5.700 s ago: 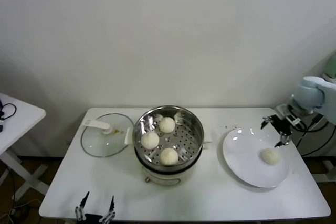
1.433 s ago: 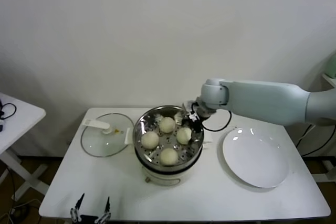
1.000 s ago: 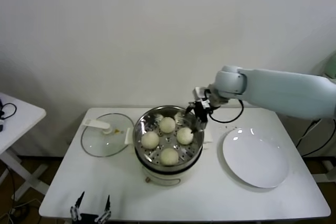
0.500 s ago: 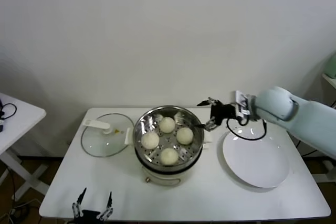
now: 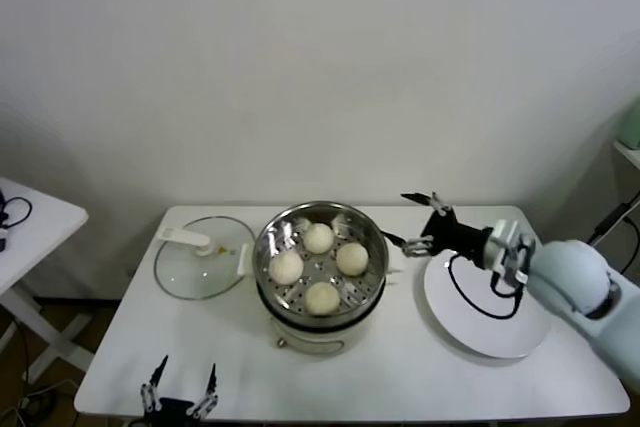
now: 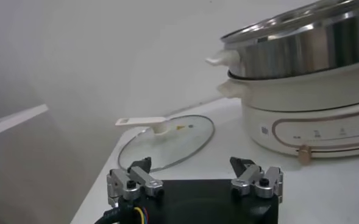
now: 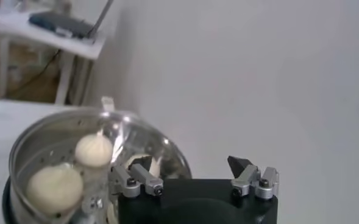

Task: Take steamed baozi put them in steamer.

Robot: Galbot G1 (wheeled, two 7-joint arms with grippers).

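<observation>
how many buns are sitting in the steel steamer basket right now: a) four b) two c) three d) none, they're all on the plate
a) Four buns lie inside the steamer, while the white plate beside it holds none, and the right gripper is open and carrying nothing.

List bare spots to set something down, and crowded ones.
Bare: the plate; the table strip in front of the steamer. Crowded: the steamer holds four baozi; the lid fills its left; the open right gripper hovers between steamer and plate.
</observation>
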